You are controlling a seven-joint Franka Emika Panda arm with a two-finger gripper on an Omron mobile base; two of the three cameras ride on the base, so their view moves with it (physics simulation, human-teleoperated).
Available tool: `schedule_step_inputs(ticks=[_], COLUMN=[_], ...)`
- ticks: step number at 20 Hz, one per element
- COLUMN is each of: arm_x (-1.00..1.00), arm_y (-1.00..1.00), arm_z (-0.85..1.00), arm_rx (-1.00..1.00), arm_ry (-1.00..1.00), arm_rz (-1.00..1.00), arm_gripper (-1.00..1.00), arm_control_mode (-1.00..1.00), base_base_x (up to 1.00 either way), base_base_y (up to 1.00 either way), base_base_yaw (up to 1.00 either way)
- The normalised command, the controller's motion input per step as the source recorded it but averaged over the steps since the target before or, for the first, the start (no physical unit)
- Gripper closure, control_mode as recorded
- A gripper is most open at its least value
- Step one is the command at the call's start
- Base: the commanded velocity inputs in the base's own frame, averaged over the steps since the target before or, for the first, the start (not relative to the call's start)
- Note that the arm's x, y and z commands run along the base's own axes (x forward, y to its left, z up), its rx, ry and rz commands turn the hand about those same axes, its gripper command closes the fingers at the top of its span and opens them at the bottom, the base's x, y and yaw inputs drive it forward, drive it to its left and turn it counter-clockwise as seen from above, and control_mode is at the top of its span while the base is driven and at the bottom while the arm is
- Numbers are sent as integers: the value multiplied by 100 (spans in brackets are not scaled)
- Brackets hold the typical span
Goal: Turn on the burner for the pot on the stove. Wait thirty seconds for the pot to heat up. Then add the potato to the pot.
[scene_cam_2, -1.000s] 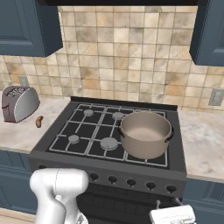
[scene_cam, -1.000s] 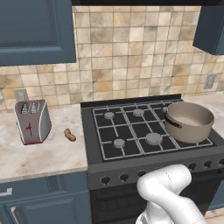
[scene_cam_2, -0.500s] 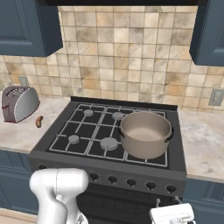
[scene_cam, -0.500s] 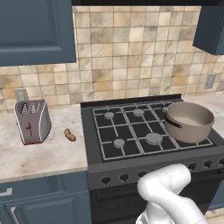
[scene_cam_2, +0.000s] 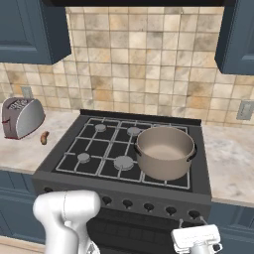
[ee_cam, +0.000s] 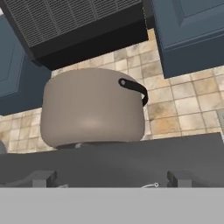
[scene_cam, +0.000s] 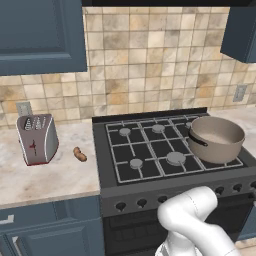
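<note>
I see the pot (scene_cam_2: pixel 164 151) on the stove's (scene_cam_2: pixel 64 171) front right burner and the potato (scene_cam: pixel 79 154) on the counter (scene_cam: pixel 45 177) beside the toaster (scene_cam: pixel 36 138). My gripper (ee_cam: pixel 111 181) sits low before the stove, jaws spread wide, holding nothing

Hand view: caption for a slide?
Low view of the grey-brown metal pot on the black gas stove, open gripper below.

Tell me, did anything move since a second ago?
Only my gripper moved, rising a little. The pot sits on the stove at its front right, and the potato lies on the counter beside the toaster, just as before.
</note>
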Motion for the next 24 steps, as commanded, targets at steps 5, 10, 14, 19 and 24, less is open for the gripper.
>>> schedule_step_inputs(ticks=[5,10,14,19,24], arm_x=[15,11,26,22,14], arm_y=[-2,0,-20,-34,-35], arm_z=[-21,-32,-16,-2,-9], arm_rx=[0,0,0,1,1], arm_ry=[-2,0,0,0,0], arm_rz=[0,0,0,0,-1], arm_gripper=[-100,-100,-100,-100,-100], arm_control_mode=[-100,-100,-100,-100,-100], base_base_x=[0,0,0,0,0], base_base_y=[0,0,0,0,0], base_base_yaw=[0,0,0,0,0])
